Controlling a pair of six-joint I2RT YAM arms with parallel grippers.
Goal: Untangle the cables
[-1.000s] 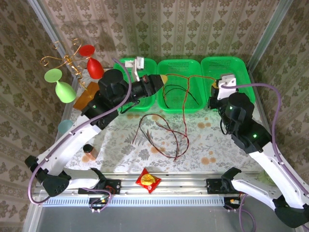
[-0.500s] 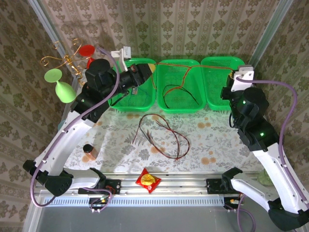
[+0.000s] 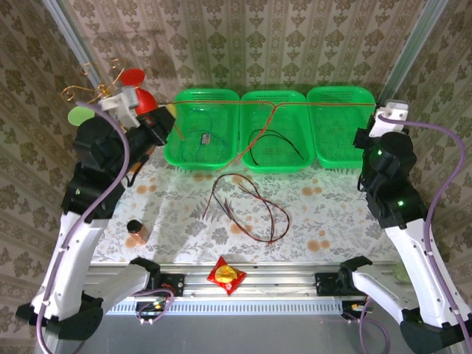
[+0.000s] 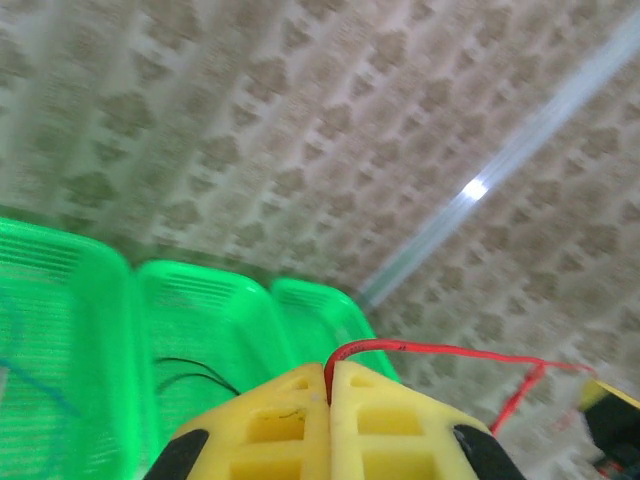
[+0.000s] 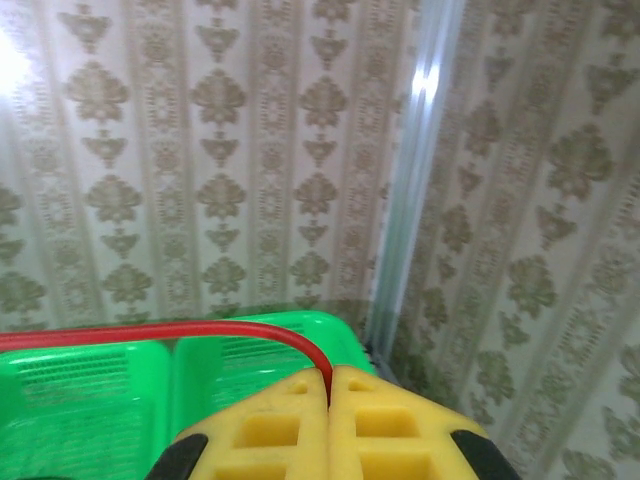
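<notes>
The left tool (image 4: 330, 388) is fully shut, its 2 yellow fingertips pressed together on a red cable (image 4: 445, 349) that comes out of the seam between them. The right tool (image 5: 330, 392) is closed the same way, with the same cable pinched between its yellow fingertips and curving away to the left.

In the top view this red cable runs in a taut, nearly straight line from one tool to the other. It hangs in the air above the far part of 3 green baskets that stand side by side at the back of the bench (image 3: 332, 214). Over the middle basket (image 3: 273, 94) a branch of it hangs from the line, slanting forward and left above that basket, where a black cable (image 3: 276, 134) lies in an arc. A thin blue-green cable (image 3: 193, 151) lies in the left basket (image 3: 206, 91).

In front of the baskets, loose cables (image 3: 251, 188), red and black, lie in overlapping loops on the patterned bench cloth.

Both arms are raised, the left one beside a red glass (image 3: 140, 92) and a green glass (image 3: 76, 115). A red snack packet (image 3: 226, 276) lies at the near edge, and a small brown cup (image 3: 136, 230) stands on the left.
</notes>
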